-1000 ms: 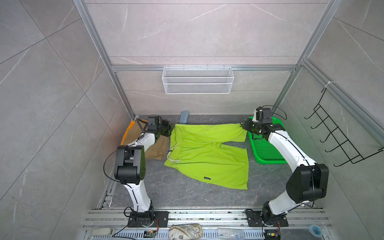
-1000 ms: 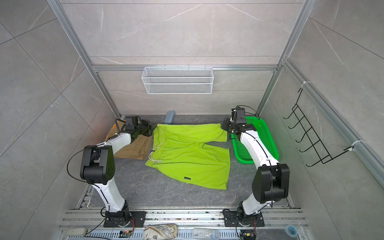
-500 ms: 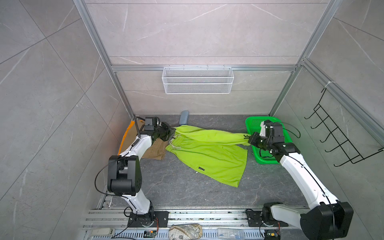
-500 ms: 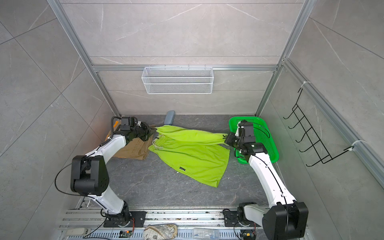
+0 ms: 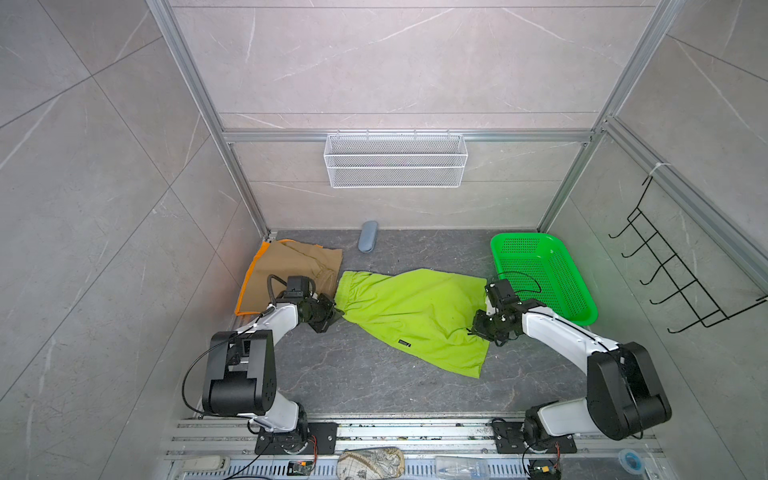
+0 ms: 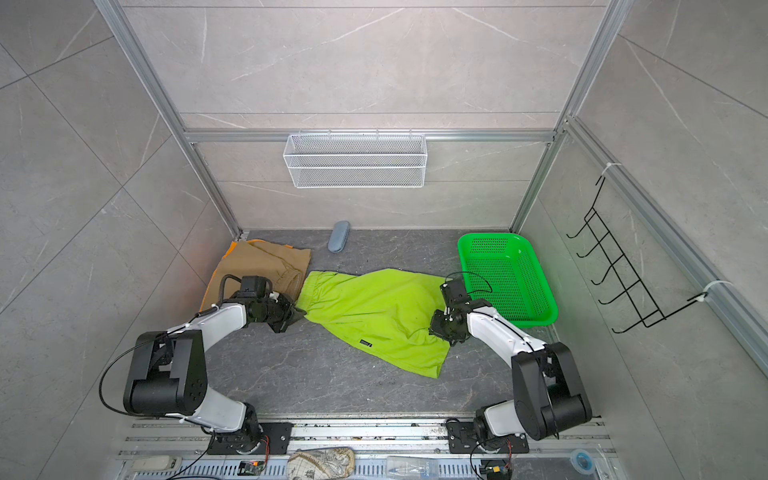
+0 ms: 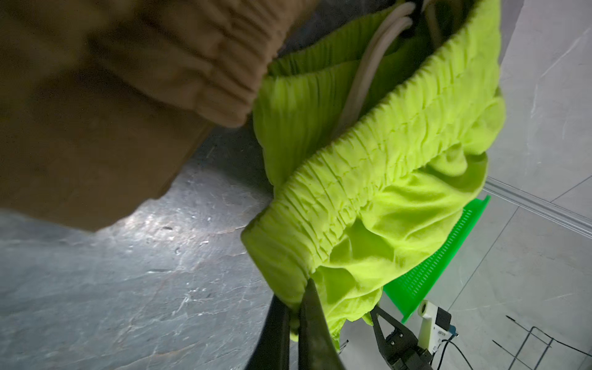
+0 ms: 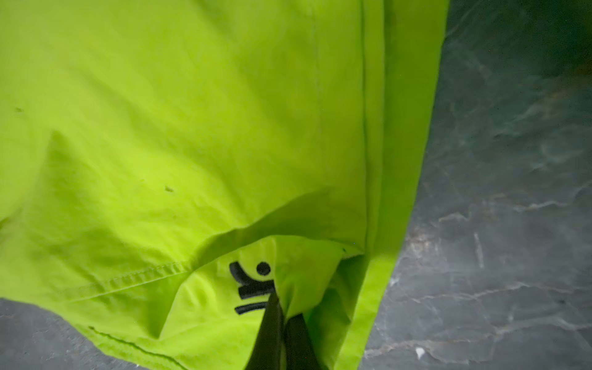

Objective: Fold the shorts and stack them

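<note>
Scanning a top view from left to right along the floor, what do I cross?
Khaki shorts → left pincer → lime green shorts → right pincer → green basket.

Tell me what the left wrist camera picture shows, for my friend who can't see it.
The robot's left hand pinches the stretchy waistband of the lime green shorts over the grey floor. Blurry tan shorts sit close beside them, and a green basket shows behind.
</note>
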Robot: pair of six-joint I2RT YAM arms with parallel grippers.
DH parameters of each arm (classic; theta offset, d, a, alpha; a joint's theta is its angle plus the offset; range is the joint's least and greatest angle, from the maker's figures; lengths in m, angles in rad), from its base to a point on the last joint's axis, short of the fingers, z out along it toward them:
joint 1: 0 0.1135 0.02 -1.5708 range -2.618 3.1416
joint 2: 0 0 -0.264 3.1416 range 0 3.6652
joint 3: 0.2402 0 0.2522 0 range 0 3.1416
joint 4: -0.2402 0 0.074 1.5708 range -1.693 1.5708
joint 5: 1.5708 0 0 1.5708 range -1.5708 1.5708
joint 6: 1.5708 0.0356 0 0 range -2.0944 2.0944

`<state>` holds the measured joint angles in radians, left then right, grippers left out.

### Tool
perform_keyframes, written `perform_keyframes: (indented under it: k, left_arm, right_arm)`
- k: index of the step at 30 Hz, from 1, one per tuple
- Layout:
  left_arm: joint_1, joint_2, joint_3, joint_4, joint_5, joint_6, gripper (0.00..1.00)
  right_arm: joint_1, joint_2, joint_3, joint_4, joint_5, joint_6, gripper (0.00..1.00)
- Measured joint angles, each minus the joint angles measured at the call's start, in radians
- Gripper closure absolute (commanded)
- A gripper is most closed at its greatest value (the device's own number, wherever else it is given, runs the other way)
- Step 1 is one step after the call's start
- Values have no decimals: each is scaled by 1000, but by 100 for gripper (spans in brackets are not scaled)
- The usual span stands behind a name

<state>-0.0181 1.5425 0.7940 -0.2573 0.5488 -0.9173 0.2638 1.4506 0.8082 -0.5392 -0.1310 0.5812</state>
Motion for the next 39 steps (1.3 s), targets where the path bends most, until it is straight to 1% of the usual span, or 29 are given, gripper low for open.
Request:
perform_keyframes:
  k: [4, 7, 9, 12, 14, 16, 18, 19, 22, 24, 26, 28, 29, 31, 34, 39]
  left_arm:
    - [-7, 12, -39, 48, 0, -6, 100]
    - [-38, 32, -52, 84, 0, -26, 100]
    - [-67, 43, -54, 108, 2, -50, 100]
    - [-90, 46, -38, 121, 5, -76, 100]
    - [-92, 48, 10, 95, 3, -78, 100]
    - [-84, 51, 100, 50, 1, -67, 100]
    - [-71, 55, 198, 30, 2, -48, 100]
    - [-61, 56, 242, 27, 3, -38, 100]
    - [-26, 62, 314, 27, 4, -8, 100]
    - [-7, 75, 312, 23, 3, 11, 100]
    - [3, 94, 284, 23, 3, 22, 100]
    - [7, 119, 238, 26, 3, 29, 100]
    - [7, 138, 212, 25, 3, 32, 100]
    - [7, 168, 165, 24, 2, 39, 100]
    - [5, 182, 106, 23, 3, 54, 100]
    - [7, 182, 95, 47, 6, 55, 100]
  right_arm:
    - [0, 79, 15, 4, 41, 7, 100]
    - [0, 152, 86, -18, 96, 5, 100]
    - [0, 204, 178, -48, 134, 1, 100]
    - [0, 238, 326, -81, 166, -10, 100]
    - [0, 230, 427, -113, 181, -19, 100]
    - [0, 193, 507, -137, 196, -34, 100]
    - [0, 106, 533, -153, 206, -51, 100]
    - [0, 39, 531, -164, 209, -59, 100]
    - [3, -164, 462, -171, 209, -64, 100]
    - [9, -296, 327, -152, 189, -53, 100]
    - [19, -354, 185, -142, 162, -33, 100]
    - [29, -333, 43, -136, 130, -8, 100]
    - [32, -298, -17, -130, 117, 5, 100]
    - [36, -242, -98, -130, 95, 23, 100]
    - [39, -196, -135, -125, 84, 42, 100]
    - [39, -105, -134, -67, 86, 55, 100]
